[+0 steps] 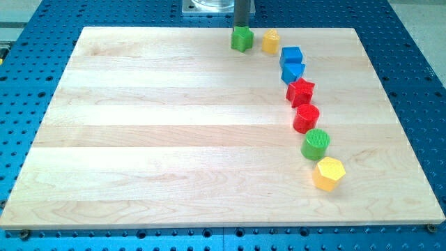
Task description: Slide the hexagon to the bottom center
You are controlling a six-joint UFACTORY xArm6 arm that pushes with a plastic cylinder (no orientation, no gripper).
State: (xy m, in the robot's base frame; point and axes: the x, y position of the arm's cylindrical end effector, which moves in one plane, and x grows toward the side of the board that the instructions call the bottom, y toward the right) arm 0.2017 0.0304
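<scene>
The yellow hexagon block lies at the view's lower right of the wooden board. My tip is at the view's top centre, right behind the green star-shaped block and seemingly touching it, far from the hexagon. A curved line of blocks runs from the top down to the hexagon: a yellow block, two blue blocks, a red star, a red cylinder, and a green cylinder just above the hexagon.
The board sits on a blue perforated table. The arm's metal base shows at the view's top edge behind the board.
</scene>
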